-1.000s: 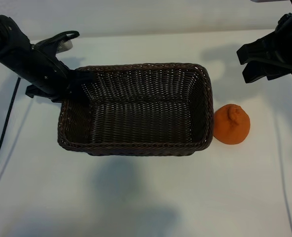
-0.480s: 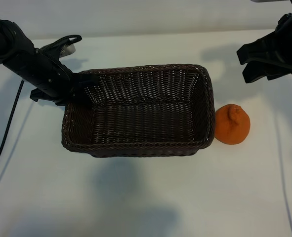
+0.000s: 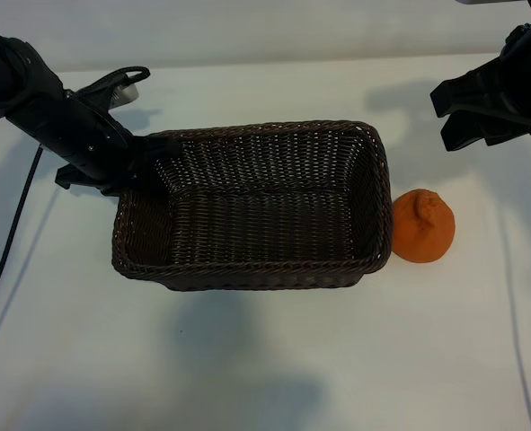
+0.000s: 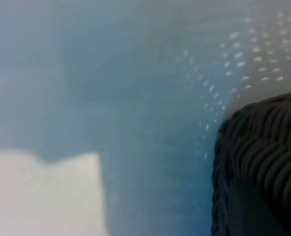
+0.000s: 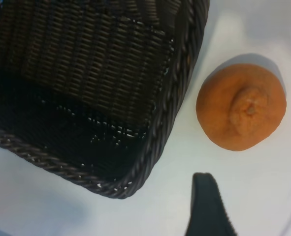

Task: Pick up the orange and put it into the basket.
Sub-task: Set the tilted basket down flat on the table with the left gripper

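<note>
Left gripper, clamped on the basket rim's upper-left corner, has dragged it slightly rightward, nearly touching the orange at right of frame; right gripper hangs open above, well placed to grasp.

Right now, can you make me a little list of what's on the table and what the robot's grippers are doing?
orange: the orange sits on the table, outside the basket, beside its right end
basket: the basket has nothing in it
left gripper: the left gripper is closed on the basket's left rim
right gripper: the right gripper is open, up above the orange, holding nothing
job done: not yet
</note>
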Robot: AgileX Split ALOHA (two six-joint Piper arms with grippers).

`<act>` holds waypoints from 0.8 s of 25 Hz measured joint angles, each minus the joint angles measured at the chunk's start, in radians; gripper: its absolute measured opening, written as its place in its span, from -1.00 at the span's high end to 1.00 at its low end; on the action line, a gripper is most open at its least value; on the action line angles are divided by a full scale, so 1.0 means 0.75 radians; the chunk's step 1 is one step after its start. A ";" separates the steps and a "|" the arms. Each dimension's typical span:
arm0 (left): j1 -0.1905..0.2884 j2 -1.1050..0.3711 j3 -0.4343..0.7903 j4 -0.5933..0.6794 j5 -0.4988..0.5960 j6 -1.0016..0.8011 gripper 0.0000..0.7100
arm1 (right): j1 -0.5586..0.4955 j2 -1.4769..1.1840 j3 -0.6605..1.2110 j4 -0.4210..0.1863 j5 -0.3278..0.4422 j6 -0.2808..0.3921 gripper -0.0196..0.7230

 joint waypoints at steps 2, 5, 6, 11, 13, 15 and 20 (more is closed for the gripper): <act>0.000 0.000 0.000 0.000 0.007 -0.008 0.55 | 0.000 0.000 0.000 0.000 0.000 0.000 -0.19; 0.000 0.000 -0.007 0.004 0.034 -0.025 0.55 | 0.000 0.000 0.000 0.000 0.000 0.000 -0.19; 0.000 0.000 -0.017 0.007 0.043 -0.030 0.55 | 0.000 0.000 0.000 0.000 0.000 0.000 -0.19; 0.000 0.000 -0.059 0.007 0.084 -0.044 0.55 | 0.000 0.000 0.000 0.000 0.000 0.000 -0.19; 0.000 0.000 -0.065 0.007 0.096 -0.047 0.55 | 0.000 0.000 0.000 0.000 0.000 0.000 -0.19; 0.000 0.000 -0.066 0.014 0.103 -0.052 0.55 | 0.000 0.000 0.000 0.000 0.000 0.000 -0.19; 0.000 0.000 -0.066 0.109 0.105 -0.136 0.55 | 0.000 0.000 0.000 0.000 0.000 0.000 -0.19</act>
